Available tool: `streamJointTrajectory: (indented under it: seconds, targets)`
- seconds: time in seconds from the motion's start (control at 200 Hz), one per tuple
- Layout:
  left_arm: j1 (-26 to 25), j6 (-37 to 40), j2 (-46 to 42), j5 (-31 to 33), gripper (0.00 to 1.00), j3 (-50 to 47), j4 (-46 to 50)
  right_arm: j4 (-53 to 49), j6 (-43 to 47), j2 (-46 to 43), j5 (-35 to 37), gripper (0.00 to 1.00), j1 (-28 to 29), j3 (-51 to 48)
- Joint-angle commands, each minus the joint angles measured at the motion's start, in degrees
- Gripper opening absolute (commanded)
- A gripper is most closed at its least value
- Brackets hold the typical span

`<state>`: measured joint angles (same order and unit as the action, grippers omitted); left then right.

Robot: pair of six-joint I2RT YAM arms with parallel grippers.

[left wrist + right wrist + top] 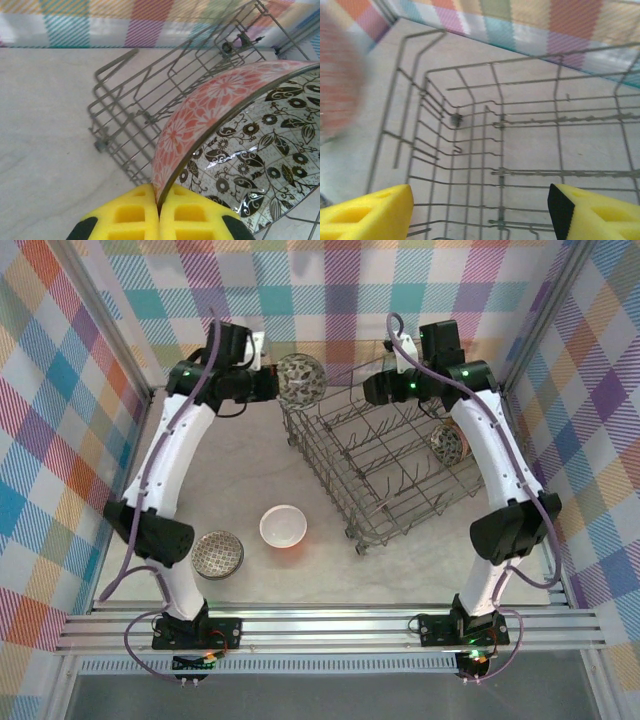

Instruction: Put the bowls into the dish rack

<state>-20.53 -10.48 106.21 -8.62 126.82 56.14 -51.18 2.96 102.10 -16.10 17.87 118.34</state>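
1. From above: the left gripper (268, 383) pinches the rim of a round ceramic dark floral bowl (300, 380). It holds the bowl on edge in the air, just off the far-left corner of the large grey wire dish rack (390, 470) — held up, I judge, so the right gripper can take it. The right gripper (372, 390) hovers at the rack's far edge. A grey mosaic bowl (218, 553) and a white-lined orange bowl (283, 527) wait near left on the pale counter (250, 470). Another patterned bowl (447, 443) is at the rack's right side; inside or beside, I cannot tell.
2. Left wrist: the yellow pads (135, 215) are pressed on the bowl's rim, orange-red outside facing left, with the rack just beyond.
3. Right wrist: this gripper is spread wide and empty above the rack's wires — likely ready to take the bowl from the left gripper.
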Motion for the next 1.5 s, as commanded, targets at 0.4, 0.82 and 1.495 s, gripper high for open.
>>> streamJointTrajectory:
  seconds: [0.4, 0.82, 1.495]
  targets:
    - [-3.85, -1.74, 4.96, -6.65, 0.00, 6.52, -5.73, 8.52, -6.54, -1.09, -7.16, 0.66, 2.24, -1.64]
    - [-4.84, -2.97, 5.07, -9.13, 0.00, 6.68, -6.82, 8.85, -8.44, 0.82, -4.55, 0.54, 2.26, -1.49]
    - [-7.50, -5.24, 5.98, -7.59, 0.04, 6.77, -6.79, 11.68, -10.09, -1.99, 0.24, 0.09, 2.39, -5.73]
